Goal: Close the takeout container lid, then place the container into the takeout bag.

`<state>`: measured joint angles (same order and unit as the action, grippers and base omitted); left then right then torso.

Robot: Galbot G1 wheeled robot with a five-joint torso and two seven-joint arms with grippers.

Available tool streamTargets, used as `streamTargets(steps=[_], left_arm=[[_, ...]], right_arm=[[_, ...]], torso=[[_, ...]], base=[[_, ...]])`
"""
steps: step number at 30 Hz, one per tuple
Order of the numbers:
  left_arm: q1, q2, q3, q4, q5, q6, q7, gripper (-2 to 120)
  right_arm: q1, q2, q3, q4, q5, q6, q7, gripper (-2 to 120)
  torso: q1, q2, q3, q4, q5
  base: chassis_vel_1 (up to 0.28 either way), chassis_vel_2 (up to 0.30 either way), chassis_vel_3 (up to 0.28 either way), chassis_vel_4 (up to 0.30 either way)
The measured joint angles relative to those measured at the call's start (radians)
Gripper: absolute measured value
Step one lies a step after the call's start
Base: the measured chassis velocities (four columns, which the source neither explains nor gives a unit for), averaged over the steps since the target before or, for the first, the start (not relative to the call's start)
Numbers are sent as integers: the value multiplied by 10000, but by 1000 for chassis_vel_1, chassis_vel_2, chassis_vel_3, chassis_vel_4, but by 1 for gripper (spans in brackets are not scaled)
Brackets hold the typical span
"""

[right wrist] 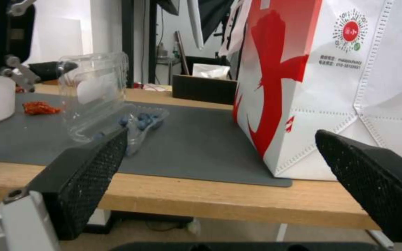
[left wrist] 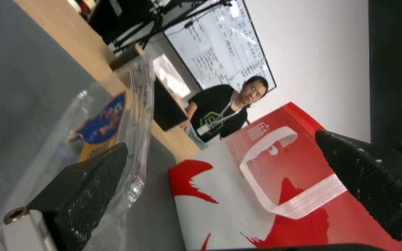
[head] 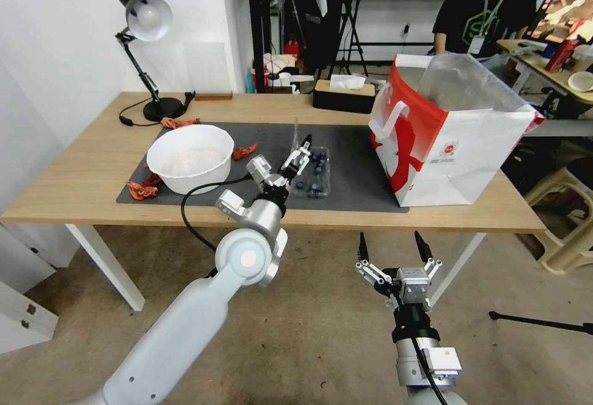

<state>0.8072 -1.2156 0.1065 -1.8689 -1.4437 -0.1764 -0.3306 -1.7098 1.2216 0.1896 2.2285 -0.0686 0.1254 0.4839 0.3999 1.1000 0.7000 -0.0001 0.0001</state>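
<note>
The takeout container (head: pixel 314 175) lies open on the dark mat, with blueberries in its tray (right wrist: pixel 141 120). Its clear lid (right wrist: pixel 94 87) stands nearly upright, and the colourful label (left wrist: pixel 101 123) faces my left wrist camera. My left gripper (head: pixel 299 153) is open at the lid, with one finger (left wrist: pixel 89 188) right beside the plastic. The red and white takeout bag (head: pixel 448 146) stands open at the mat's right end with its liner sticking up. My right gripper (head: pixel 391 241) is open just in front of the table's front edge, a little above table height, facing the bag (right wrist: pixel 331 90).
A large white bowl (head: pixel 190 157) sits on the mat (head: pixel 355 176) to the left of the container, with orange scraps (head: pixel 142 190) around it. A desk lamp (head: pixel 147 22) and a tissue box (head: pixel 344 93) stand at the back. A stool (head: pixel 568 220) is off the table's right end.
</note>
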Motion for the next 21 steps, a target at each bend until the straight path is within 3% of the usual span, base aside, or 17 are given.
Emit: streamTargets(steps=[11,18,21], left_arm=[[-437,-341,140,215,-1673,187,-510,98],[-685,-546,147,654,-2378,334,-1027,80],[-775,-612,214,950,-2388,382,-1251,65]], right_arm=[[4,47,40,-93,-28,18,15,100],[41,65,31,-140,-33,18,16,100],[59,57,32,-140,-33,18,17,100]], torso=[[1,-1,0,1,0],[0,0,1,1,-1],[1,0,0,1,-1]], base=[[0,0,0,0],[0,0,0,0],[0,0,0,0]])
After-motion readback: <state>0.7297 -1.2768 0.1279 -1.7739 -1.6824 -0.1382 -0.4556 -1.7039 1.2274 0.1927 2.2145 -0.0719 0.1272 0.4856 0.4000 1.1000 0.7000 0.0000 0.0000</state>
